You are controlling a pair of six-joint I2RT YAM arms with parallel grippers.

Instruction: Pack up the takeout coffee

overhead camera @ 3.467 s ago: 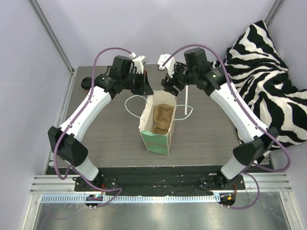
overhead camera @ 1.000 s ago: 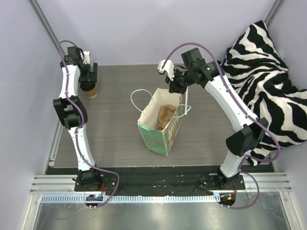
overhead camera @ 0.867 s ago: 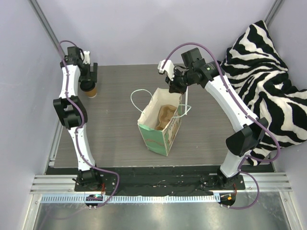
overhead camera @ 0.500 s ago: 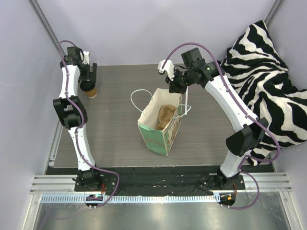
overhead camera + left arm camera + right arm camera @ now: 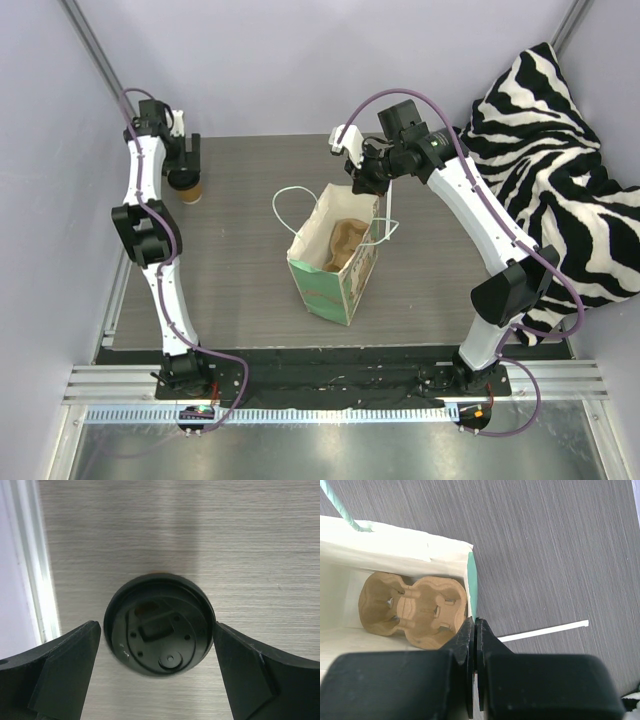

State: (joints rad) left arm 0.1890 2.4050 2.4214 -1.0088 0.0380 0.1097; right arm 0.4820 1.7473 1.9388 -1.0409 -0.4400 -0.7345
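Takeout coffee (image 5: 190,189): a small tan paper cup is seen upright at the table's far-left corner, well apart from the bag.
Lid (image 5: 159,625): round black plastic, with a raised rim and moulded recesses.
Left gripper (image 5: 185,160): held straight above the cup, its matte black fingers (image 5: 60,665) spread wide, one on each side of the lid; nothing is gripped.
Right gripper (image 5: 474,630): pressed together, with the bag's far top edge pinched between the fingers.
Paper bag (image 5: 325,288): mint-green outside, cream inside, stood open mid-table and tilted slightly; white string handles (image 5: 274,208) are looped at its sides.
Cup carrier (image 5: 415,610): brown moulded pulp with two rounded wells, laid at the bag's bottom.
Table (image 5: 230,270): grey wood-grain surface.
Cushion (image 5: 560,170): zebra-striped, soft, bunched at the right.
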